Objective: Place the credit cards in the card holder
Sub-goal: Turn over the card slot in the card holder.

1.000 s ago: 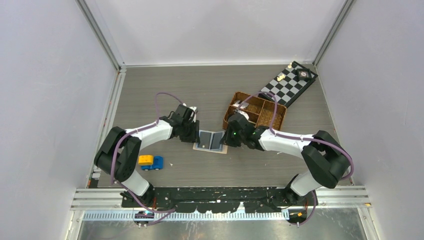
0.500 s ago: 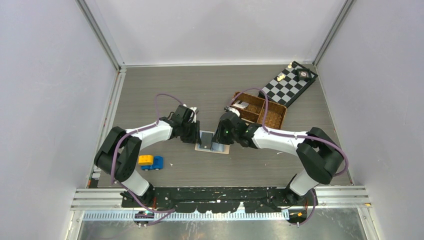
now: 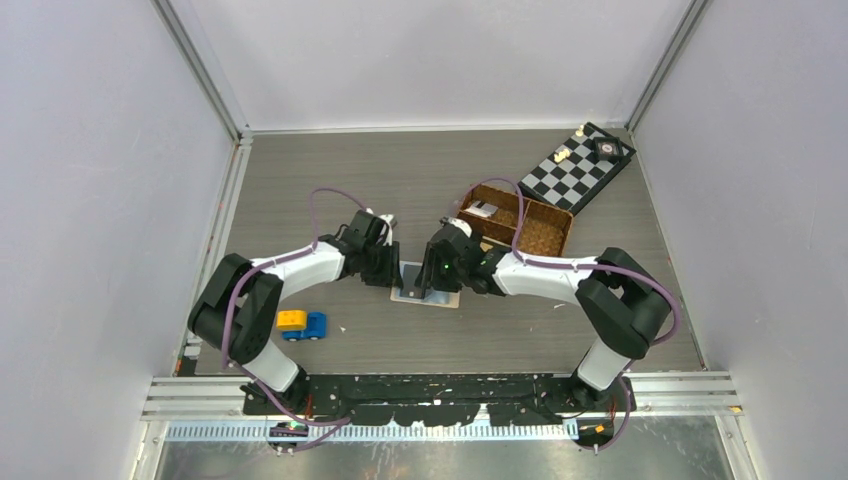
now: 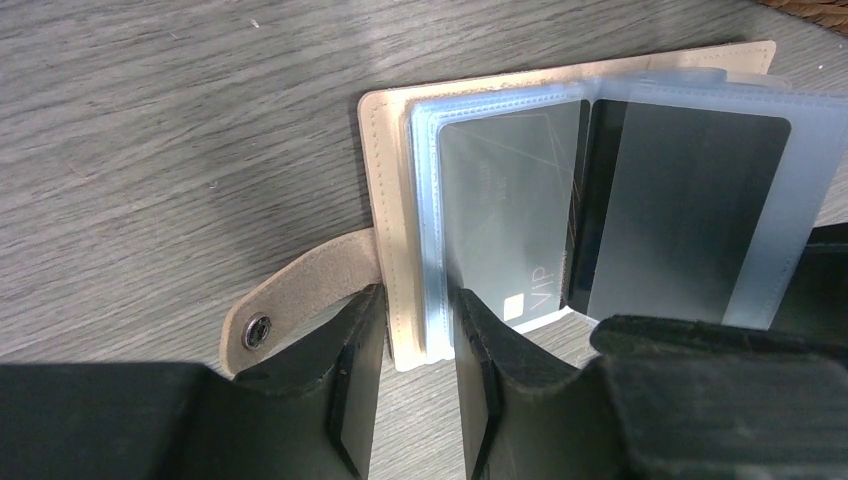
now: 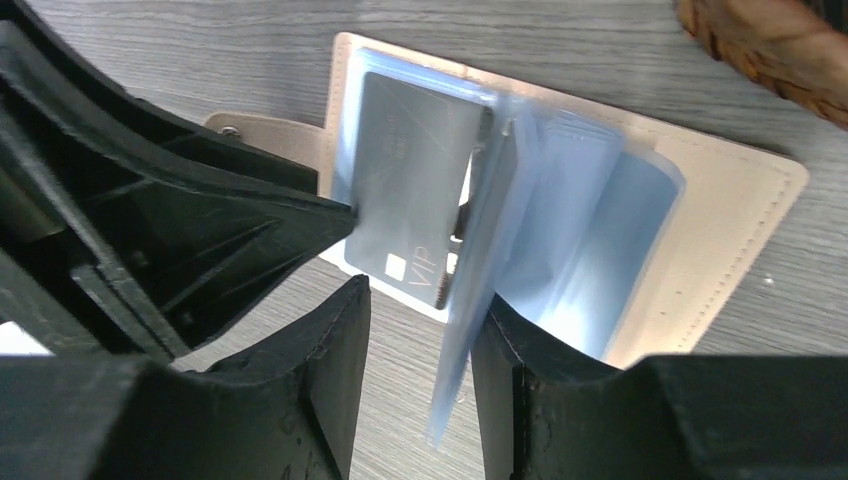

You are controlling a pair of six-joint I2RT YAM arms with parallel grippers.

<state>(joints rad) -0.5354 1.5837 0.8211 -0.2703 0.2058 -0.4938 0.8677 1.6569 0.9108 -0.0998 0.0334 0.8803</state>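
Card holder [image 3: 432, 300] lies open and flat on the table [image 3: 400, 180], between the left gripper [image 3: 390, 272] and the right gripper [image 3: 432, 282], which meet over it from either side. From above it is too small to show how either jaw stands. A brown woven basket [image 3: 545, 235] sits just behind the right arm, a chessboard [image 3: 580, 165] lies beyond it, and yellow and blue toy blocks [image 3: 302, 323] sit nearer the bases. In the left wrist view, the fingers [image 4: 350, 380] stand narrowly apart, one by the snap tab [image 4: 290, 310] and the other on the edge of the blue-grey pockets [image 4: 425, 200]. They seem to pin that side down rather than pinch it. A silver-grey card [image 4: 500, 220] marked VIP sits in the left sleeve and a dark card [image 4: 690, 215] in the sleeve beside it. In the right wrist view, the fingers [image 5: 330, 370] are spread, with one pocket leaf [image 5: 465, 330] standing upright between them against the right-hand finger, its image blurred. The holder looks light and likely to slide, so holding its tab side down seems wise. The leaves are soft and floppy and are best lifted by the free edge. The cards look thin, stiff and slick, and would be best gripped across a short end.
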